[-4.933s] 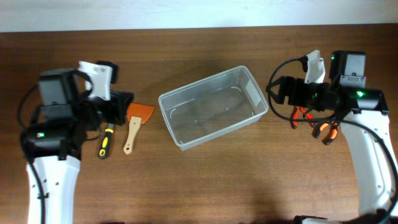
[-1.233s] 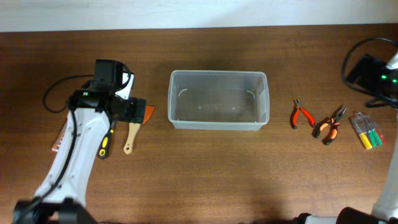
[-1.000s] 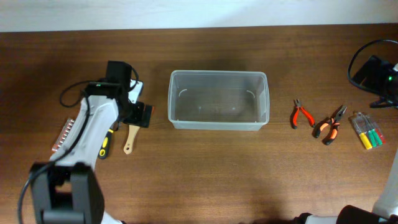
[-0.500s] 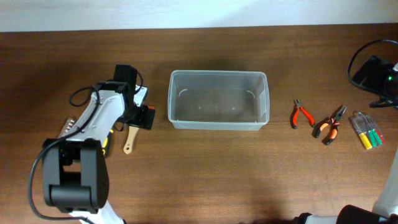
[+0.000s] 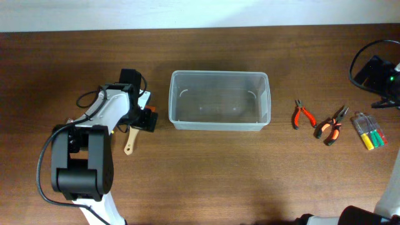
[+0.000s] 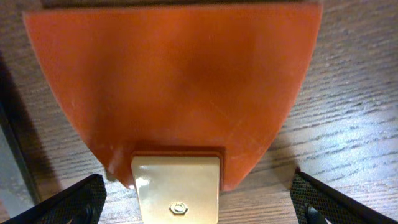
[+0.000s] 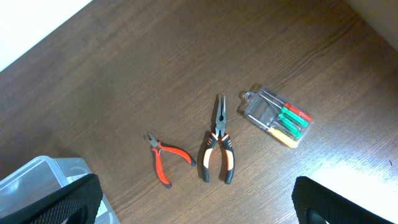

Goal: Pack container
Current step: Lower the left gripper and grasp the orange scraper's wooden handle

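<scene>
Though overhead hides most of the scraper (image 6: 174,93), the wrist view shows the left gripper (image 6: 199,208) spread wide around it, seemingly not touching. The right gripper (image 7: 199,208), at three o'clock from the container (image 5: 219,125), gapes empty.

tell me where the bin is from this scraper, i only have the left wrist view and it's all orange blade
Observer: The container sits on the robot's right of the scraper, close to it but not touching.
Operator: ok what else is out there to pack
Observer: Past the container's other end, red cutters, orange-and-black pliers and a clear case of bits lie on the table.
</scene>
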